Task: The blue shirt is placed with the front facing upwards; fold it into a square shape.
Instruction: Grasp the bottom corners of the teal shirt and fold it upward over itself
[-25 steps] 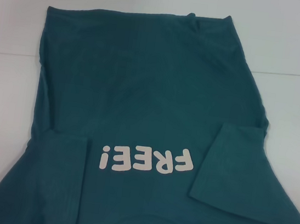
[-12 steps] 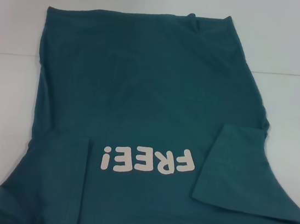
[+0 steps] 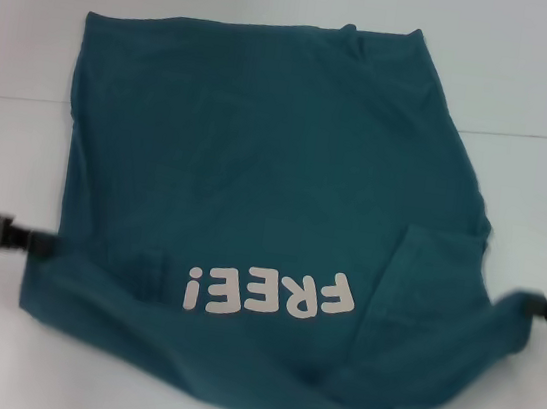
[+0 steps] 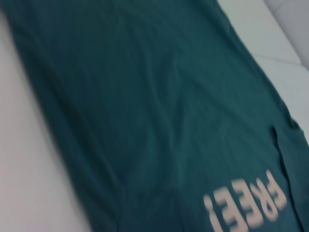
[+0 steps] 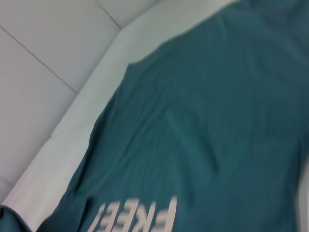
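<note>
Large teal-blue cotton tee with off-white "FREE!" print (image 3: 262,213) spread front-up on white tabletop (image 3: 531,87). Left gripper (image 3: 41,245) and right gripper (image 3: 532,307) clenched on near shoulder corners, collar end lifted. Looks like first lengthwise fold; next, carry both corners evenly toward far hem.

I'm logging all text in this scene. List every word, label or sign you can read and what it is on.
"FREE!" in off-white letters on the front of the blue shirt, seen upside down from the head view; it also shows partly in both wrist views.
No other text, label or number can be read.
</note>
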### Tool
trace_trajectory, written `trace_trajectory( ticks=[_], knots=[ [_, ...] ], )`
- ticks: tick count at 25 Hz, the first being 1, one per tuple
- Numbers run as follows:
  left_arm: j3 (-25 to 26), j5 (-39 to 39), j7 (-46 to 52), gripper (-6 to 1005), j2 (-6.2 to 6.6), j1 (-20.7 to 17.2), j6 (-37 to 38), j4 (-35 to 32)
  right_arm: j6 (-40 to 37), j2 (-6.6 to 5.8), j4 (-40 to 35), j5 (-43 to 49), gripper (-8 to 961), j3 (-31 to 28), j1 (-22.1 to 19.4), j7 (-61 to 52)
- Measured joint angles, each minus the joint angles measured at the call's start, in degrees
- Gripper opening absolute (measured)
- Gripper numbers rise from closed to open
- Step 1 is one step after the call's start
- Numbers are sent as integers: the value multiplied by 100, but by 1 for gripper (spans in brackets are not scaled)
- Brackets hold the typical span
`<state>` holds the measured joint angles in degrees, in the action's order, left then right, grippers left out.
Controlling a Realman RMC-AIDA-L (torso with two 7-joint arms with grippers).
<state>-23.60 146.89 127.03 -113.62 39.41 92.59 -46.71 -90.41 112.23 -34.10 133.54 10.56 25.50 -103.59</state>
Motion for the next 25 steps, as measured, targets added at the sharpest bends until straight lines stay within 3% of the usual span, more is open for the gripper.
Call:
trace_trajectory(
  ticks=[4,11,18,25],
  knots=[
    [2,-220,-20,-1,79,330,-742,437,505,63,10,-168,90,36,430,45],
    [-34,-668,-55,-1,89,678,-1870,796,1502,205,87,-239,91,57,1065,197],
    [-73,-1275,-474,-2,41,815,-2712,1255,2629,337,302,-435,93,359,1548,476],
    [-109,-1664,-774,-2,-43,897,-3338,1565,3295,362,451,-731,94,771,1762,599]
  ],
)
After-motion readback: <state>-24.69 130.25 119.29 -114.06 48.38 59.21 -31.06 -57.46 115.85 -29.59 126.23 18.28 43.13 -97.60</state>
